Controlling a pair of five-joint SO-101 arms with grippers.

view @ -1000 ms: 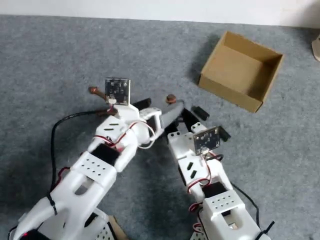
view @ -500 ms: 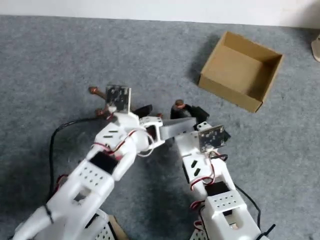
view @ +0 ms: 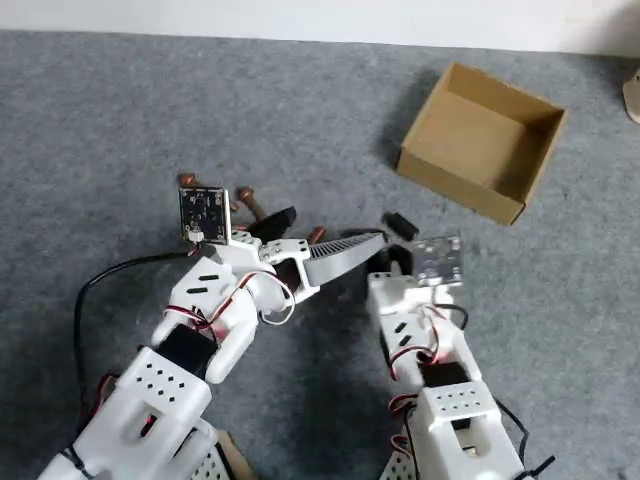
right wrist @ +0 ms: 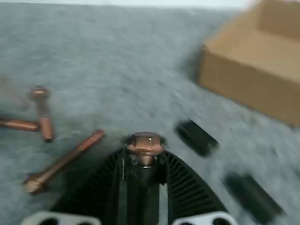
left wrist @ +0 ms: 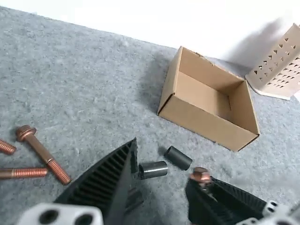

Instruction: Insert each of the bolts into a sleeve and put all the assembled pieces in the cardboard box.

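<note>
Right gripper (right wrist: 146,157) clamped on bolt (right wrist: 146,142), head up between jaws, short of cardboard box (left wrist: 206,123); left gripper (view: 332,228) spread wide, holding nothing, just beside it; two sleeves (left wrist: 153,169) lying nearer box; loose bolts (left wrist: 42,153) well off from box.

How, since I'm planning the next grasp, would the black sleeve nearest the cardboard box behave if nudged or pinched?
The black sleeve is a cylinder lying on its side, so a sideways nudge would probably roll it, though the grey carpet likely damps that. It looks rigid, so pinching should not deform it; its smooth wall might slip.
</note>
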